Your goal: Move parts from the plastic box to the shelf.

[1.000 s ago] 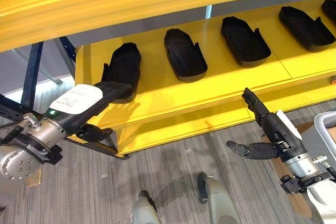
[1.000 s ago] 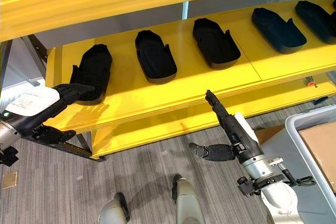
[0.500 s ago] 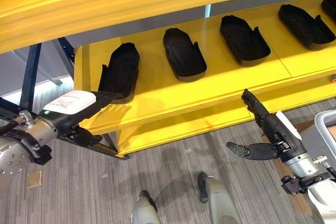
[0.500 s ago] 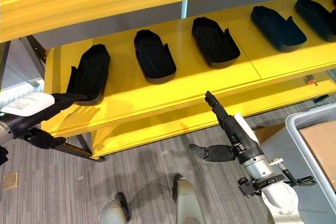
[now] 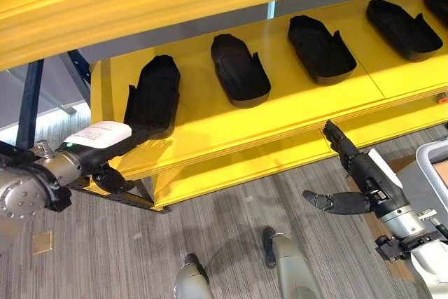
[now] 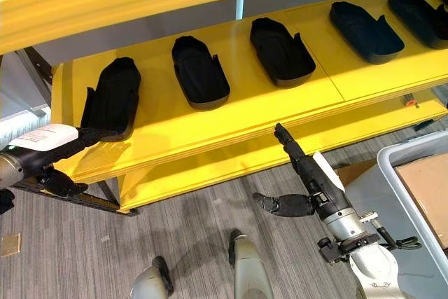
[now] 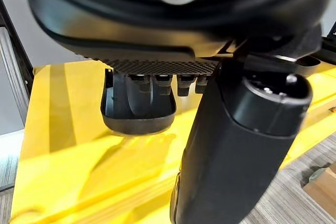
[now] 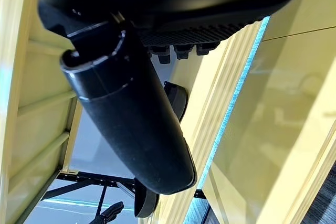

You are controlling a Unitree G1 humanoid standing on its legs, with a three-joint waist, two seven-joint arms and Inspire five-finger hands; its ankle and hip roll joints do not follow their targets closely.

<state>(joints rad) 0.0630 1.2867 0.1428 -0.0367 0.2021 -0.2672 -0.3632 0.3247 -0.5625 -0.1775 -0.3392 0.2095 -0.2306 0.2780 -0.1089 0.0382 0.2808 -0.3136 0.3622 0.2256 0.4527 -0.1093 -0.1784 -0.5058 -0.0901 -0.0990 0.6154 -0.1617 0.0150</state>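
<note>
Several black moulded parts lie in a row on the yellow shelf (image 5: 280, 113). The leftmost part (image 5: 154, 94) rests near the shelf's left end. My left hand (image 5: 105, 150) is at the shelf's front left edge, open, with straight fingers (image 7: 157, 83) reaching to that part's (image 7: 139, 121) near end; whether they touch it I cannot tell. Further right lie a second part (image 5: 239, 69) and a third part (image 5: 322, 48). My right hand (image 5: 357, 173) is held open in front of the shelf, a little above its front edge, with its thumb spread, holding nothing.
A grey plastic box (image 6: 392, 173) with brown cardboard in it stands at the lower right, beside my right arm. A yellow upper shelf (image 5: 175, 5) overhangs the row of parts. A dark metal frame (image 5: 31, 99) stands left of the shelf. Below is grey striped floor.
My left hand has drawn back from the leftmost part towards the shelf's front left edge, and the part stays on the shelf. The right hand has not moved. The view has shifted slightly.
</note>
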